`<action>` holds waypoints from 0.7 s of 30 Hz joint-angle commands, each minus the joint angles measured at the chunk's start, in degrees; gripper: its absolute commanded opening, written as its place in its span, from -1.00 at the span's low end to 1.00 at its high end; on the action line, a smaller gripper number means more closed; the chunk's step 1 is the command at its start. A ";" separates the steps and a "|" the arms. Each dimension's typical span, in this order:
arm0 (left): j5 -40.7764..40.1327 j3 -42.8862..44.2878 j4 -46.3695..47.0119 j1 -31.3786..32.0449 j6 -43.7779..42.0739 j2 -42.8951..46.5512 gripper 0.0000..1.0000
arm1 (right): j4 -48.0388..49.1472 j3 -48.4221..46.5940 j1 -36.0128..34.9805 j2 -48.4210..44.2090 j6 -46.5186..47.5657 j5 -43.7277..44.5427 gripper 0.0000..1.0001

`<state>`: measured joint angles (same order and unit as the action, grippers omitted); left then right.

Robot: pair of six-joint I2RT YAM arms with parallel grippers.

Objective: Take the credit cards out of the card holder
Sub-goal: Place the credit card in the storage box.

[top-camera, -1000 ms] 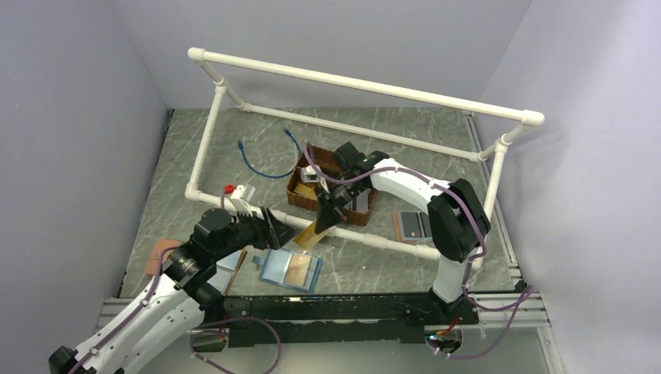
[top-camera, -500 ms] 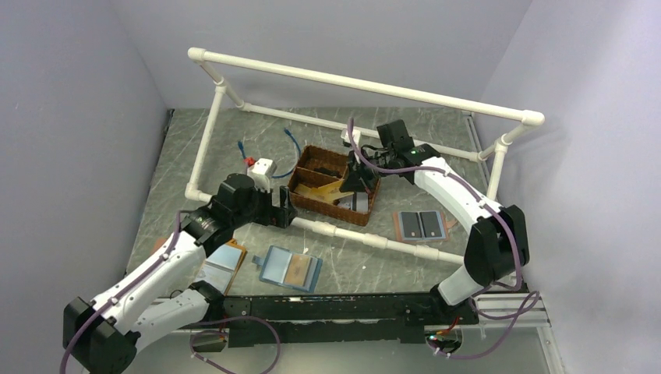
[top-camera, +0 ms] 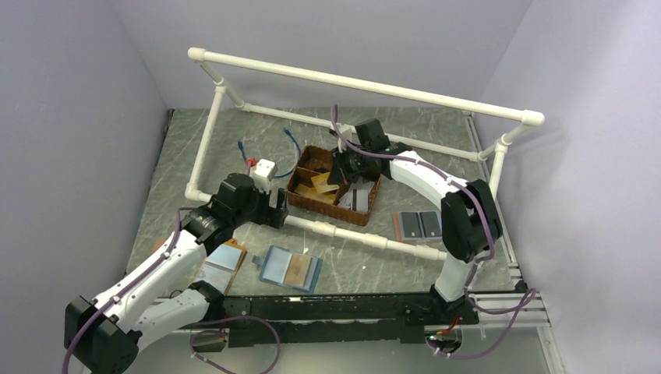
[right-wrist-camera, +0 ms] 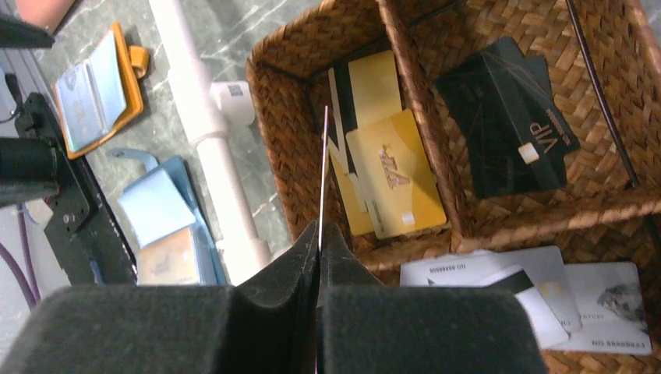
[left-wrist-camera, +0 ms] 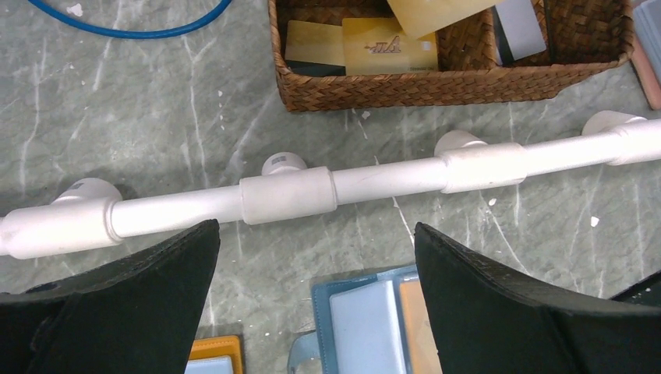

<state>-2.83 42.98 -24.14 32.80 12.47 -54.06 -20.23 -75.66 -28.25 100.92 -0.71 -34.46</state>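
Pinched shut on a thin gold plastic card (left-wrist-camera: pixel 436 11) held edge-on, the right gripper (right-wrist-camera: pixel 319 232) should lower it into the gold-card compartment of the brown woven wicker basket (right-wrist-camera: pixel 277 148) directly beneath before releasing; the slate-blue bifold card holder (top-camera: pixel 271 265) lies open under the empty, wide-spread left gripper (left-wrist-camera: pixel 316 234).

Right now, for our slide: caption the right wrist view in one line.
Right gripper pinches a card edge-on over the wicker basket.
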 commanded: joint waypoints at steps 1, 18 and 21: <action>-2.50 1.48 0.24 -0.19 -2.62 0.90 0.99 | 3.73 -5.39 -1.51 2.57 -5.17 4.11 -1.00; -0.60 0.96 1.38 -0.27 -2.39 1.27 0.99 | 0.67 -7.05 -6.16 5.16 0.05 20.09 -0.60; 1.53 0.80 2.27 -0.51 -1.88 0.71 0.99 | 0.33 -4.29 -5.72 -0.07 4.49 21.94 -0.50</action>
<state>-3.90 42.98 -24.60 32.77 11.49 -53.60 -19.53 -81.97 -34.70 109.67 -2.35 -17.67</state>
